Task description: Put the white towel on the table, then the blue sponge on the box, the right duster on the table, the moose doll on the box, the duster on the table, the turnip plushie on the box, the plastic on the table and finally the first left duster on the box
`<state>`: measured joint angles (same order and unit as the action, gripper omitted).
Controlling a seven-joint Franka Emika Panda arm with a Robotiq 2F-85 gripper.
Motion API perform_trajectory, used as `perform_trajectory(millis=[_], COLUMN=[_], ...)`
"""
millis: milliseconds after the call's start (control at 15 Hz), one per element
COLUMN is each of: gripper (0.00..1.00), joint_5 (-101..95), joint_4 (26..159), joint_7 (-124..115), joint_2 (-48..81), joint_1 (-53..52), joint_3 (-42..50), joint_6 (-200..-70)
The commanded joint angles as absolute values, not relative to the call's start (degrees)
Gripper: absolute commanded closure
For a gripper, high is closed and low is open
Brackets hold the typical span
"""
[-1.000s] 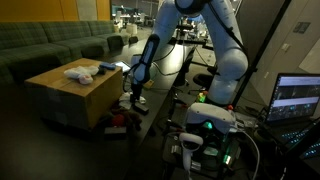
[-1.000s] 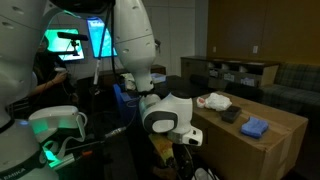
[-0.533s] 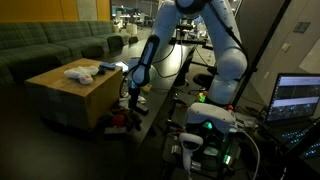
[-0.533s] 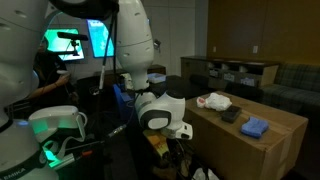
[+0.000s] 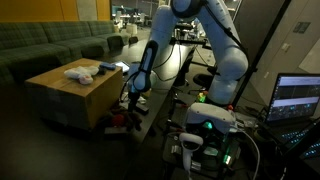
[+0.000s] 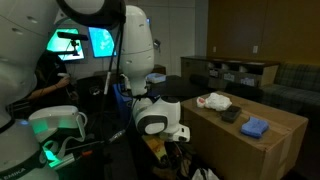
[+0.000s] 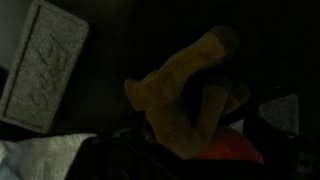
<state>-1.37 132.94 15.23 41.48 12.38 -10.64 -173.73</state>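
Observation:
The tan cardboard box (image 5: 70, 95) (image 6: 262, 150) carries the white towel (image 5: 78, 72) (image 6: 212, 101), the blue sponge (image 5: 107, 68) (image 6: 255, 127) and a small dark thing (image 6: 231, 115). My gripper (image 5: 132, 102) hangs low beside the box, over a heap of soft things on the black table (image 5: 150, 115). Straight below it, the dim wrist view shows a brown soft toy (image 7: 185, 90), perhaps the moose doll, lying over something orange-red (image 7: 228, 152). Nothing sits between the jaws, which stand open; the fingers are lost in the dark.
In the wrist view a grey block (image 7: 40, 65) lies at the upper left and a pale cloth (image 7: 40, 160) at the lower left. A green sofa (image 5: 50, 45) stands behind the box. Monitors (image 5: 298, 98) and the robot base (image 5: 205, 130) crowd the near side.
The arm has sunk a little lower toward the heap beside the box. The things on the box have not moved.

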Motion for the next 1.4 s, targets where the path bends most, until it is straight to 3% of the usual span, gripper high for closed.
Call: perform_trajectory(millis=[0, 400, 467, 533, 1067, 1333], gripper=[0.0, 0.01, 0.08, 0.22, 0.85, 0.91], joint_5=[-2.15, -2.27, -2.33, -2.33, -2.22, -1.89], joint_4=[133.09, 132.83, 132.76, 132.66, 132.08, 131.05], joint_7=[11.7, 8.48, 8.18, 7.73, 5.65, 3.72], joint_2=[43.19, 45.21, 45.44, 45.7, 46.48, 48.27], joint_1=[7.85, 2.55, 1.9, 0.87, -4.2, -8.79], joint_3=[-7.23, -3.48, -2.93, -2.0, 2.7, 7.28], joint_6=[-179.61, -182.3, -182.29, -182.4, -182.12, -183.8])
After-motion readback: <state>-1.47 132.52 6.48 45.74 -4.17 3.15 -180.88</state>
